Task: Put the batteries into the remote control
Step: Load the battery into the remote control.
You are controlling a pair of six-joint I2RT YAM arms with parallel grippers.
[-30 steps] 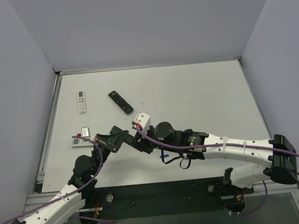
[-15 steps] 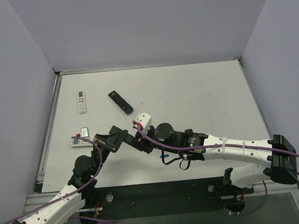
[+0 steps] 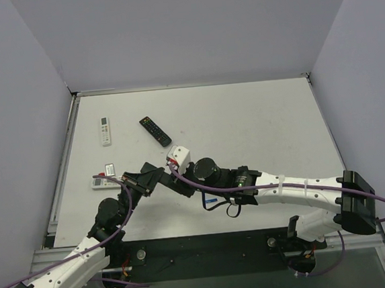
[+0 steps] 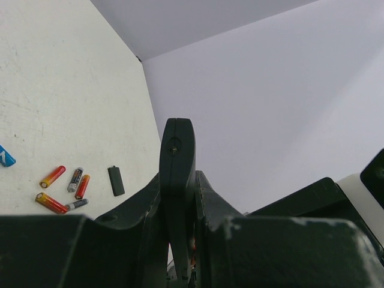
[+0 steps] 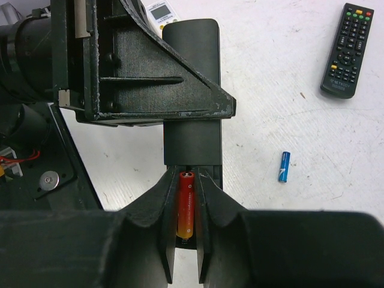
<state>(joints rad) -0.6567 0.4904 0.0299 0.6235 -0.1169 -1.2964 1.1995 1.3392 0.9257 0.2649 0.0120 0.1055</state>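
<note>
Remote control [image 5: 192, 141] clamped by left gripper [image 4: 179, 204], right gripper [image 5: 186, 183] pinching red-orange battery [image 5: 185, 210], blue battery [image 5: 284, 166], buttoned remote [image 5: 345, 51] nearby

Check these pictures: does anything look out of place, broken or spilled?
Nothing looks broken or spilled. A small black cover lies loose on the table beside scattered batteries, and one blue battery lies alone. This suits the work: the left gripper clamps the remote control; the right gripper holds a red-orange battery.

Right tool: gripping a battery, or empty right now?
Gripping. The right wrist view shows the right tool shut on a red-orange battery, its tip pointing at the near end of the black remote control.
</note>
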